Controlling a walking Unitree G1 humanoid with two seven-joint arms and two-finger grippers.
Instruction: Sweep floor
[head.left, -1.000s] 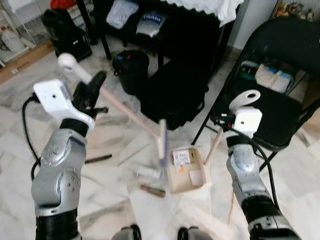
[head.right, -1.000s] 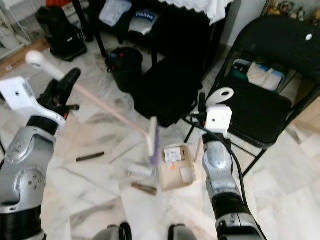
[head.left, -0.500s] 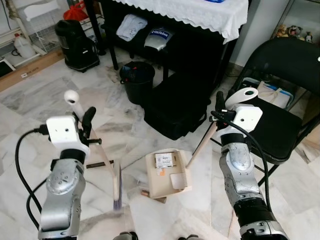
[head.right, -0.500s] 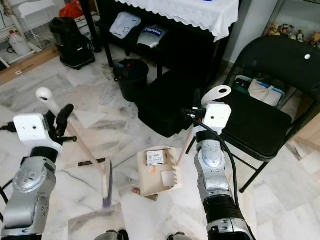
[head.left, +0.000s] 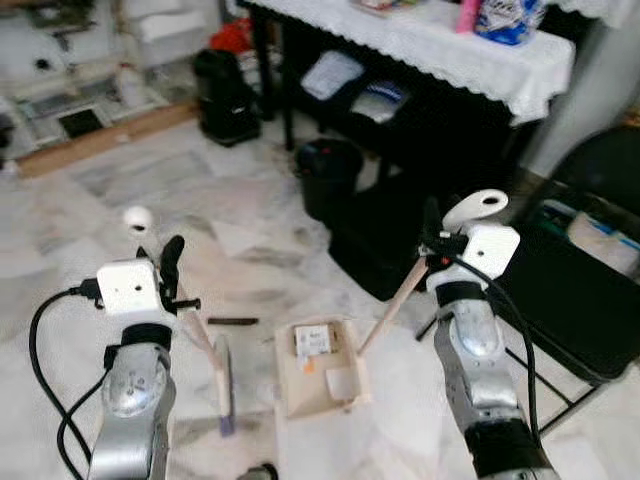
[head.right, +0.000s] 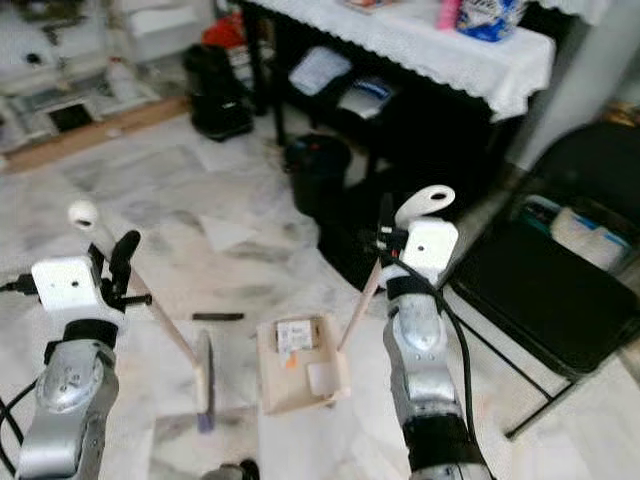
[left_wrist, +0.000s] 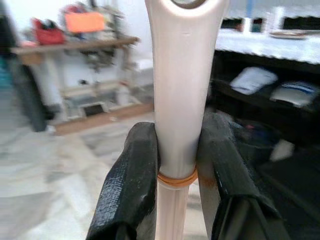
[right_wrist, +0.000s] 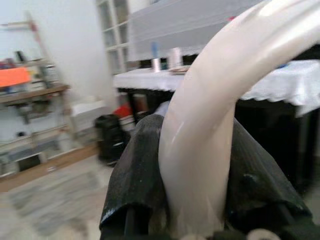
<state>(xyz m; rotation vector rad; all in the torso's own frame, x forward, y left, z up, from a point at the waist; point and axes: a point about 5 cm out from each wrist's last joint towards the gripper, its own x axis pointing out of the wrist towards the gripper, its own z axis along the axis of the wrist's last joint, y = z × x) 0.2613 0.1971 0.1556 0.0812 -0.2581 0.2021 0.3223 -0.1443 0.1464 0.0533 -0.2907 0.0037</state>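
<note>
Domestic interior: marble-tiled floor (head.left: 90, 260), table with white lace cloth (head.left: 470, 50), folded laundry (head.left: 335, 72) on its lower shelf, black folding chair (head.left: 590, 290), cluttered shelving (left_wrist: 75, 65).

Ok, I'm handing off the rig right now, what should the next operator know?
Left gripper is shut on the broom handle; the broom head sits on the floor beside the dustpan.
Right gripper is shut on the dustpan handle; the pan is held up off the floor.
Done: some litter, including a small card, is in the pan.
Left: a dark stick lies on the floor beyond the broom; sweep it in.
</note>
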